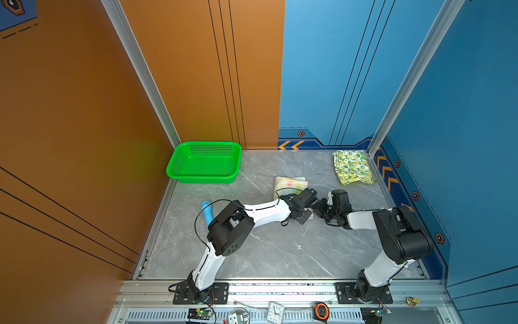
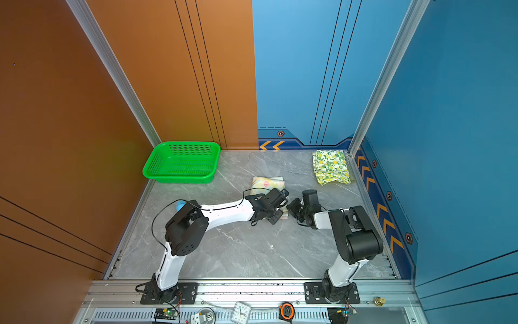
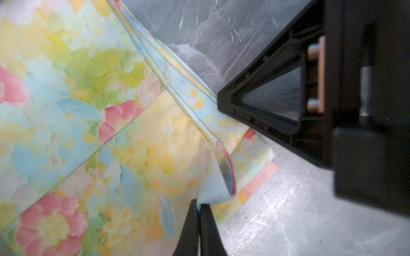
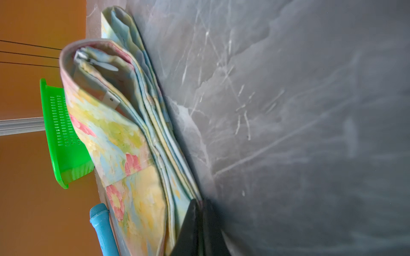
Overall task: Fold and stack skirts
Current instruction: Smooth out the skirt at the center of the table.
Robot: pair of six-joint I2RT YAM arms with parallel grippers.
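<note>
Two end effectors are closed on the pastel floral skirt [image 1: 290,183]. The left end effector [image 3: 199,205] pinches a hem corner, and the right end effector [image 4: 201,201] pinches the stacked layers of the edge just beside it. Both grips sit on the skirt's near edge. In both top views the folded cloth runs from there toward the back wall, long axis roughly near-to-far, at mid worktop [image 1: 266,252].

The lemon-print skirt [image 1: 351,168] lies folded in the far right corner, well apart and nearer the right arm. No olive-green skirt is in view.

Judgement: the next move, whether a further fold or a transfer onto the lemon-print skirt, requires both arms to lift together so the layers do not slip apart.

A small white tag [image 4: 110,99] shows inside the fold in the right wrist view; its print is too small to read. No other writing on the garments is legible.
</note>
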